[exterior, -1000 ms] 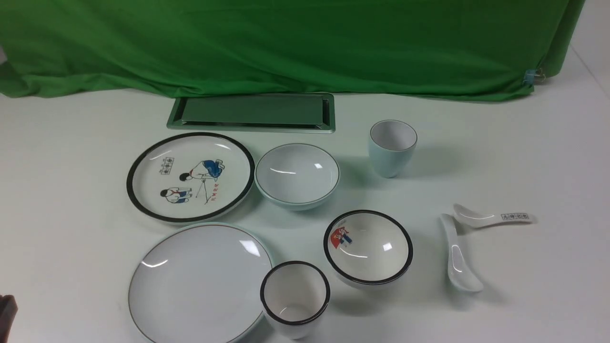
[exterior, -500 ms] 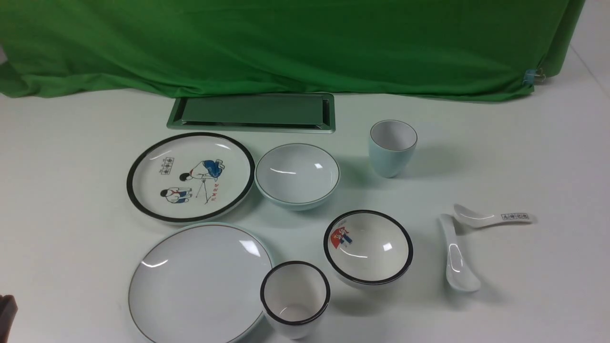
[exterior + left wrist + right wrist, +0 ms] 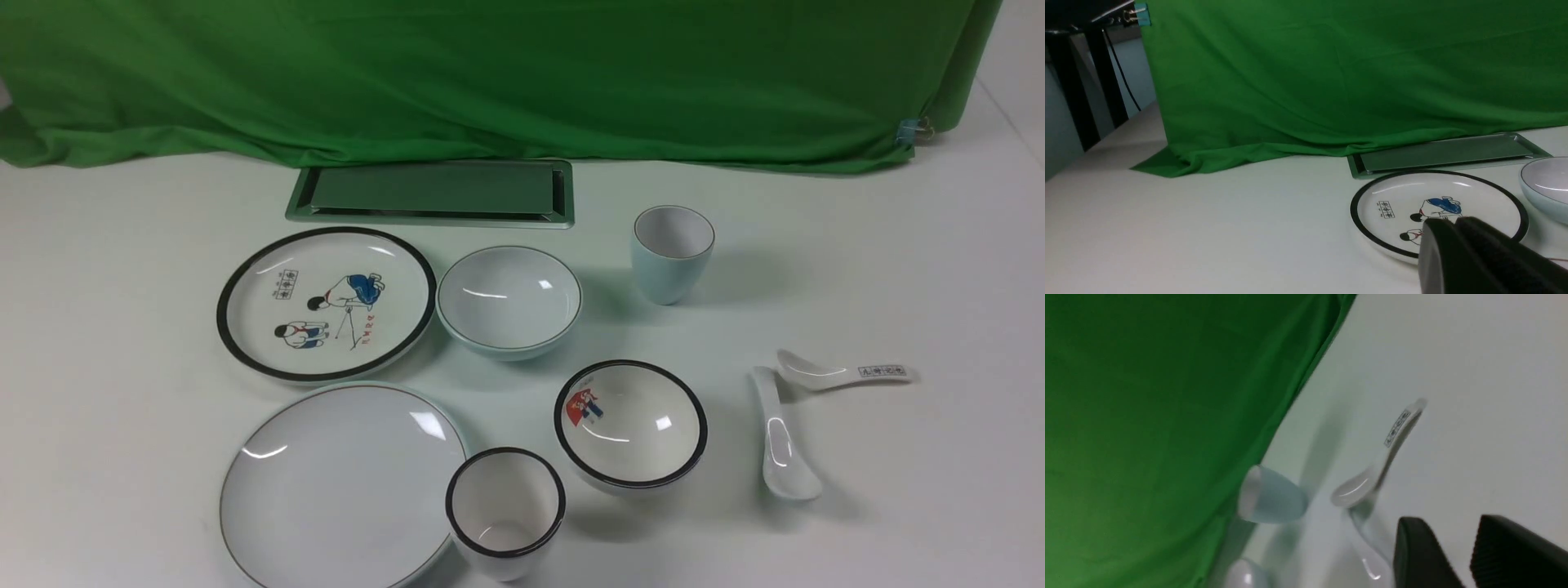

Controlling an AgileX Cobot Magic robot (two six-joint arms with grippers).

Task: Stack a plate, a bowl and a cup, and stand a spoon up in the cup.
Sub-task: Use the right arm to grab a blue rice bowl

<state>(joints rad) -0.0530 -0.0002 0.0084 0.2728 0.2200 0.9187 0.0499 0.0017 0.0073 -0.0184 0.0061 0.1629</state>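
Near the right hand, parted and empty, lies the plain white spoon; left hand closed.

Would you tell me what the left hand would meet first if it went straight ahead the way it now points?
Probably the cartoon plate: the left hand points at it across its near rim. Height is unclear, so it might instead pass above it towards the metal tray.

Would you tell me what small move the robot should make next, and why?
Probably move the left gripper, shut at present, toward the bowl and open it: nothing is stacked yet, the plate lies bare as a base, and the bowl, beyond it, goes on first.
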